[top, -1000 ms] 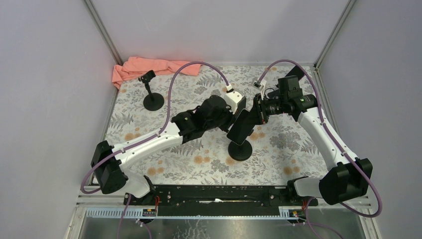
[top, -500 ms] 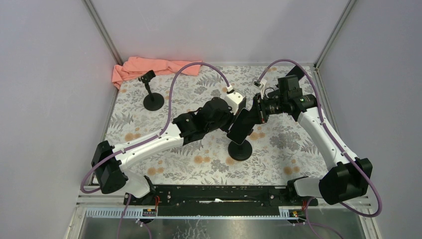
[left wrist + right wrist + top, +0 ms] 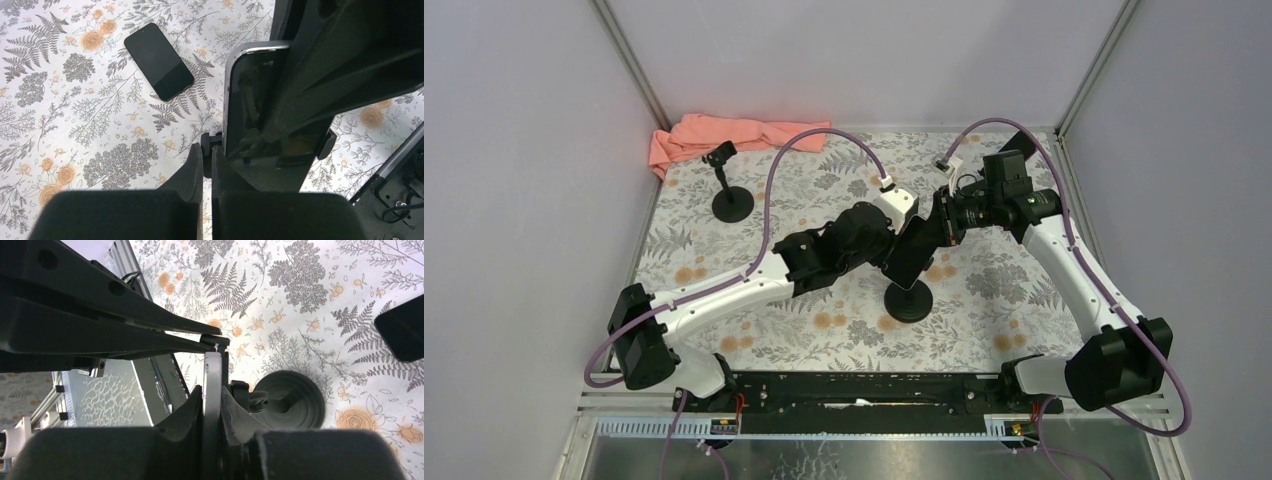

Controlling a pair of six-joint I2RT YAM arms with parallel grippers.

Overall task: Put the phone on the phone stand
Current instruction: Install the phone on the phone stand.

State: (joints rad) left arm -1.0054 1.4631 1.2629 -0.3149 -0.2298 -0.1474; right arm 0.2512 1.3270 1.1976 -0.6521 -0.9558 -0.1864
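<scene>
Both flat faces of the phone [image 3: 912,252], probably stiff, slick and breakable, sit pinched in the right gripper [image 3: 212,390] at centre frame just above the stand [image 3: 907,302], a sensible hold, while the left gripper [image 3: 207,155] is closed tight beside it.

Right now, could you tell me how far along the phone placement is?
Done: the black slab phone is off the table, over the black round-based stand. In hand: the right gripper clamps it edge-on at the stand's cradle; the shut left gripper is at the cradle's side. Left: seating confirmed, release.
</scene>
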